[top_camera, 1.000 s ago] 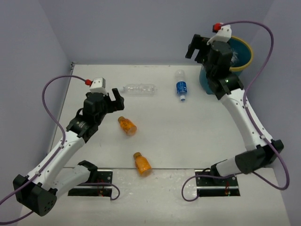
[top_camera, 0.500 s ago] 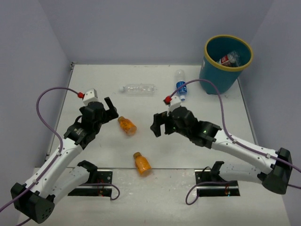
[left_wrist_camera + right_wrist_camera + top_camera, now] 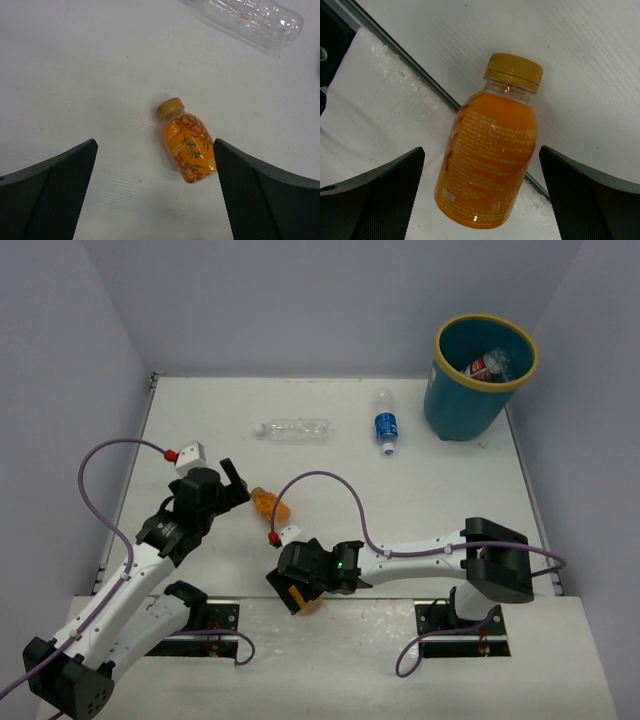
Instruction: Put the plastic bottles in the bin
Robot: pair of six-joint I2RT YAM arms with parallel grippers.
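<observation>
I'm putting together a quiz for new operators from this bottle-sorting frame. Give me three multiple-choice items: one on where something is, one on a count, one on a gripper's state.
1. Where does the bin stand?
A) far right corner of the table
B) near left corner
C) table centre

2. How many bottles lie on the table outside the bin?
A) two
B) four
C) six

3. What state is the right gripper in?
A) shut on a clear bottle
B) open, straddling the near orange bottle
C) shut on nothing

Answers:
1 A: the top view shows it at the far right.
2 B: the plain clear bottle, the blue-labelled bottle, the far orange bottle and the near orange bottle.
3 B: the right wrist view shows the bottle lying between the spread jaws.
</observation>
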